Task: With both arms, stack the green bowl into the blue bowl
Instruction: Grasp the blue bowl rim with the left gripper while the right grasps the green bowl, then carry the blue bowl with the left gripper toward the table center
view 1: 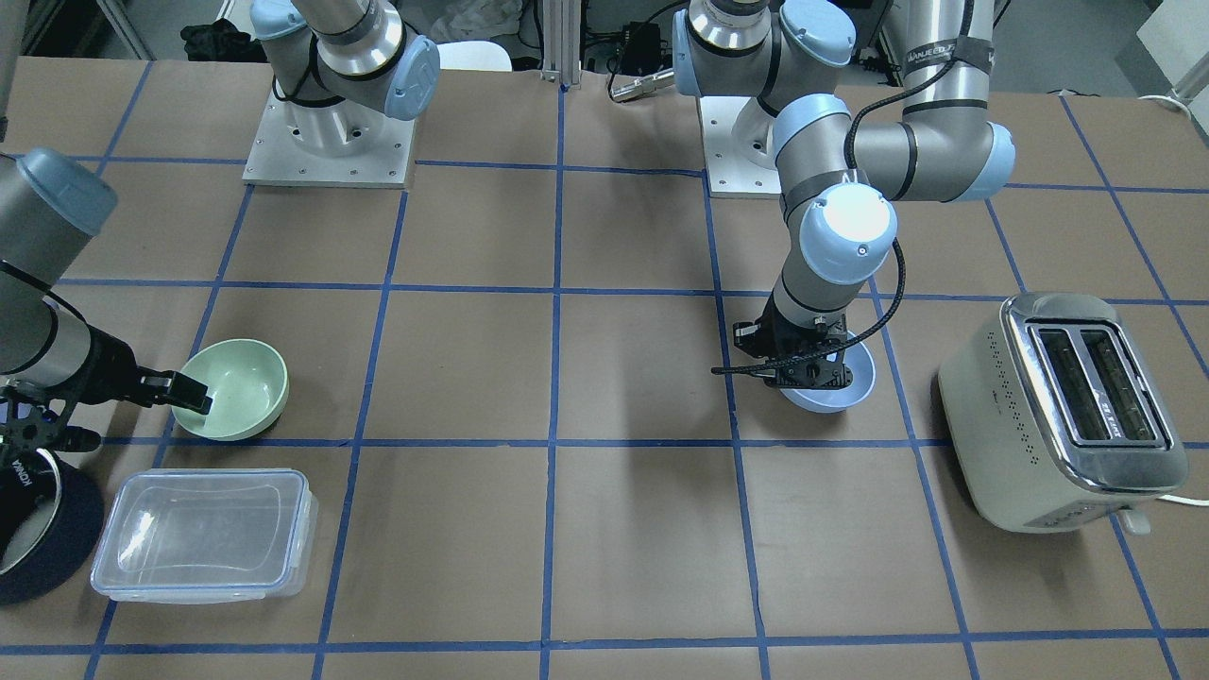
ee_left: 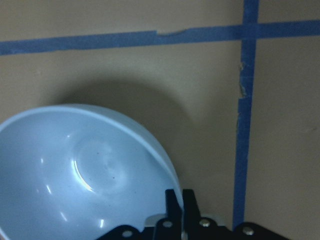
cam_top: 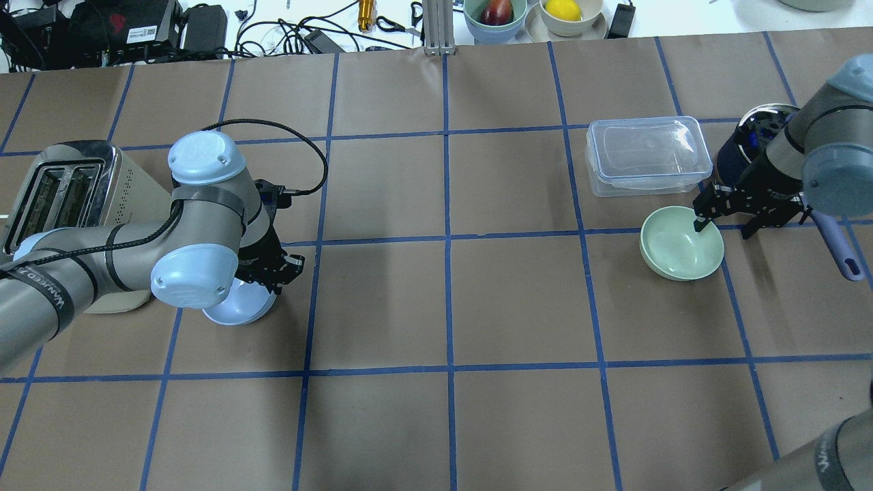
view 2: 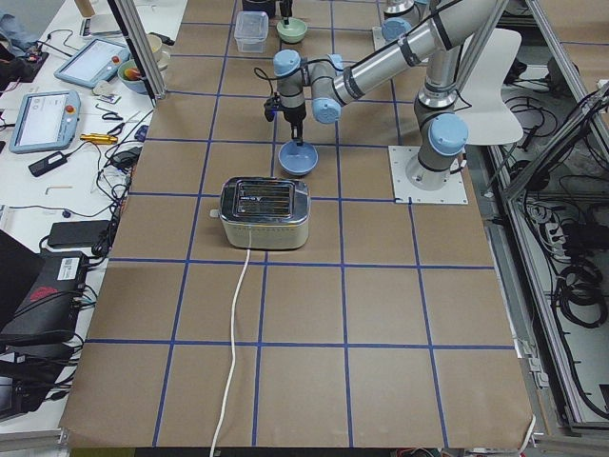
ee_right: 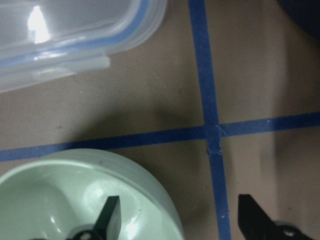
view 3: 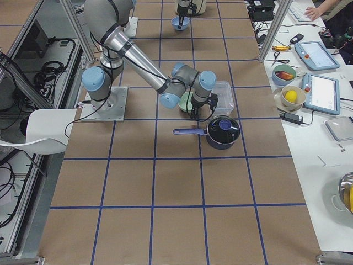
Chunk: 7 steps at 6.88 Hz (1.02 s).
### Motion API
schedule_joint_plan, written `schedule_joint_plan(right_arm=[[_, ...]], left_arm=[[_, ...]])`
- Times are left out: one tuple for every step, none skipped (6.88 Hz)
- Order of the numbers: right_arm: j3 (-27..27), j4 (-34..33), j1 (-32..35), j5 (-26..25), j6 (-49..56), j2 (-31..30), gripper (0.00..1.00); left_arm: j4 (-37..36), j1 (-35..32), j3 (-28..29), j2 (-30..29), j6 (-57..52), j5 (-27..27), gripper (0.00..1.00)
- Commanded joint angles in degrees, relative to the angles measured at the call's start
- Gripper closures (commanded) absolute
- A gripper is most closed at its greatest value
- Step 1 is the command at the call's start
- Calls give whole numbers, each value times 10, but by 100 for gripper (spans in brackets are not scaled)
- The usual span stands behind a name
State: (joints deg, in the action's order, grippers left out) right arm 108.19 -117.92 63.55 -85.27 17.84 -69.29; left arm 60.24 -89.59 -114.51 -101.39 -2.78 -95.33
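The green bowl (view 1: 236,392) sits upright on the table, also seen in the overhead view (cam_top: 682,245). My right gripper (cam_top: 723,228) is open and straddles its rim: in the right wrist view one finger (ee_right: 110,217) is inside the green bowl (ee_right: 55,200), the other outside over the table. The blue bowl (view 1: 845,392) is at the other end, next to the toaster. My left gripper (ee_left: 175,202) is shut on the blue bowl's (ee_left: 75,170) rim, its fingers pinching the wall. The left wrist hides part of the blue bowl (cam_top: 239,310) from overhead.
A clear rectangular container (cam_top: 644,155) lies just beyond the green bowl. A navy saucepan (cam_top: 743,146) with its handle (cam_top: 839,249) stands under my right wrist. A cream toaster (cam_top: 68,198) stands close to my left arm. Fruit bowls (cam_top: 498,13) stand off the far edge.
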Motion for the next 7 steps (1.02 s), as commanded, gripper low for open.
schedule_joint_plan(right_arm=[[15, 2, 1, -3, -1, 4, 100], [13, 3, 1, -2, -1, -1, 100], [8, 7, 3, -1, -1, -5, 100], [1, 11, 6, 3, -1, -22, 100], [-13, 49, 8, 7, 0, -45, 100], [-34, 78, 13, 20, 0, -52, 100], [-47, 99, 20, 48, 0, -56, 100]], left_arm=[[31, -97, 68, -11, 118, 10, 96], [26, -154, 93, -24, 171, 39, 96], [23, -193, 126, -42, 242, 57, 95], [-10, -235, 165, -69, 290, 67, 93], [-15, -253, 207, -94, 329, 73, 91], [-18, -253, 224, -126, 332, 72, 92], [-54, -258, 227, -157, 335, 68, 92]])
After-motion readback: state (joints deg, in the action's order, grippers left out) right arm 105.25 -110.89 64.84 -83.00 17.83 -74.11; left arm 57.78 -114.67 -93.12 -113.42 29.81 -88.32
